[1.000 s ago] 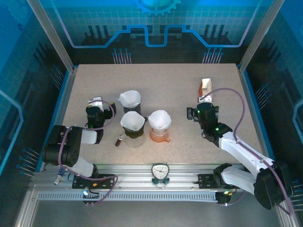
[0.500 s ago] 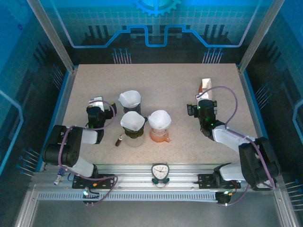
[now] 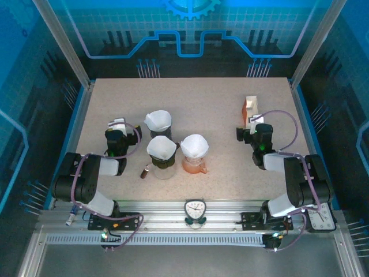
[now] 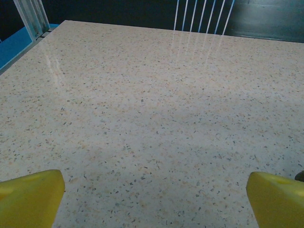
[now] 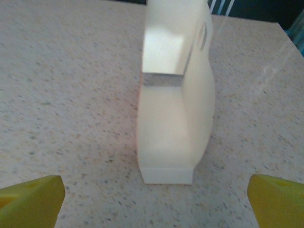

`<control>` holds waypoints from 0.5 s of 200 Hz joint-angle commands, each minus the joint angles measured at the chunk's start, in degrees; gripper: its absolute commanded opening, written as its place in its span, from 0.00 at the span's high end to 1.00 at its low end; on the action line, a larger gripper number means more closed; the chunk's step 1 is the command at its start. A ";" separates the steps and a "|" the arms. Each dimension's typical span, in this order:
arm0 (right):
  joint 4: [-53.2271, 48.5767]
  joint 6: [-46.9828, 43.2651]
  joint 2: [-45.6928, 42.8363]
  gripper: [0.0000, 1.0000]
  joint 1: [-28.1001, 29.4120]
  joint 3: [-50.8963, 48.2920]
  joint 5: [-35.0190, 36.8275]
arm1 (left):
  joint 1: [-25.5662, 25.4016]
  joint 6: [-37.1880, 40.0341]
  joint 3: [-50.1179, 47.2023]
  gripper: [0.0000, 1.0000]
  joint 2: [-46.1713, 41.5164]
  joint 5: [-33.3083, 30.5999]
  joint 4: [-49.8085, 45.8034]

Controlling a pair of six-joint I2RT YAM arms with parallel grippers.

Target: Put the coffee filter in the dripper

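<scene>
Where the left arm (image 3: 106, 166) folds over the near-left part of the counter (image 3: 202, 95), its jaws stand as wide apart as they go and hold nothing. From the left wrist, the two yellow fingertips (image 4: 31, 190) sit at the bottom corners with bare speckled surface between them.

Just to the right stand three drippers close together, each with a white paper filter seated in it. Every filter is a cone on a vertical axis, with its open mouth up and its tip down inside the dripper. The rear filter (image 3: 158, 120) sits in a dark dripper (image 3: 157, 134) farthest from the arms. The middle filter (image 3: 161, 148) sits in a second dark dripper (image 3: 163, 162) atop a glass server (image 3: 164, 171). The right filter (image 3: 195, 145) sits beside it in an orange dripper (image 3: 195, 166).

Well apart to the right, a white box (image 3: 250, 108) stands upright on the counter. From above, its long side runs from near to far. From the right wrist, the box (image 5: 173, 109) turns a narrow edge toward the camera, with a rectangular notch in its upper part. I cannot tell whether it holds filters.

The right arm (image 3: 277, 161) points at it. Its jaws are spread wide and empty just short of the box, with a yellow fingertip (image 5: 28, 197) at each lower corner.
</scene>
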 commanded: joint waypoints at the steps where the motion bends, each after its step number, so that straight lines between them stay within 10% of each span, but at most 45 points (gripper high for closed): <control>1: 17.11 0.14 2.91 0.00 -0.29 -5.83 -3.28 | -0.32 1.21 -0.29 0.01 0.37 -0.75 1.72; 100: 14.19 1.73 2.15 0.00 -0.08 -5.12 1.66 | -0.33 1.22 -0.28 0.01 0.33 -0.78 1.72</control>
